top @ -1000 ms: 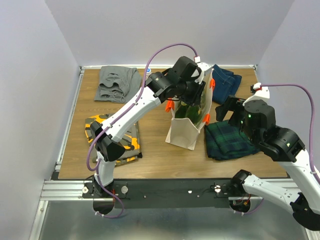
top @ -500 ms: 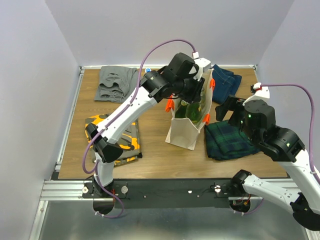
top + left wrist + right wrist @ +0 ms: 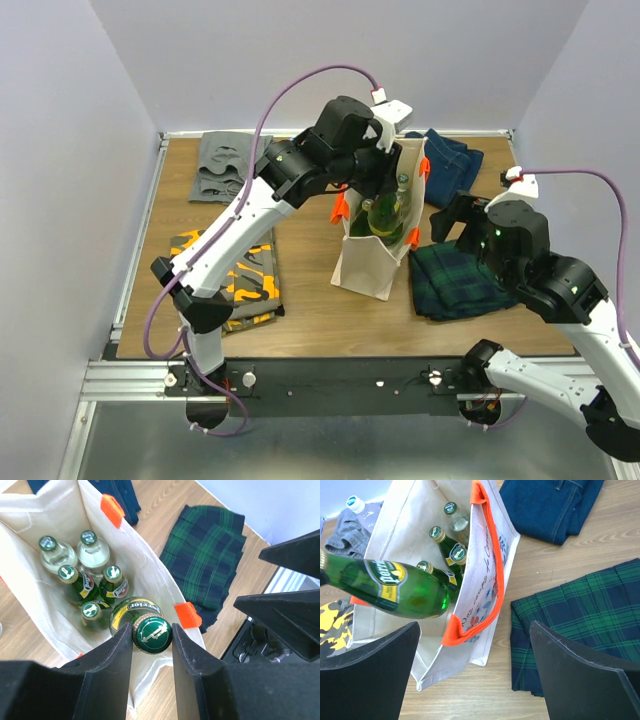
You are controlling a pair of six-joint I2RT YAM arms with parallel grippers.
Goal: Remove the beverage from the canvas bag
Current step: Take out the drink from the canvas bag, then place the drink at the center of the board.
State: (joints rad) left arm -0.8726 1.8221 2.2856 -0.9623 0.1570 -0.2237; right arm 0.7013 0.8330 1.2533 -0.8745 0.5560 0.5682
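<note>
The cream canvas bag (image 3: 368, 268) with orange handles (image 3: 479, 575) stands upright mid-table. My left gripper (image 3: 152, 630) is above its mouth, shut on the capped neck of a green Perrier bottle (image 3: 395, 587), the beverage. In the right wrist view the bottle's body hangs mostly above the bag's rim, tilted. Several more bottles (image 3: 90, 587) stand inside the bag. From above, the left gripper (image 3: 383, 165) sits over the bag's far end. My right gripper (image 3: 474, 626) is open and empty, hovering right of the bag, shown from above as the right gripper (image 3: 455, 215).
Green plaid cloth (image 3: 458, 282) lies right of the bag, with folded jeans (image 3: 452, 160) behind it. A grey garment (image 3: 235, 165) is at the back left, and a black and orange one (image 3: 240, 280) at the front left. A clear bottle's blue cap (image 3: 354, 502) shows by the grey garment.
The left arm has risen and swung back, drawing the green bottle upward out of the bag. The right arm has stayed still.
</note>
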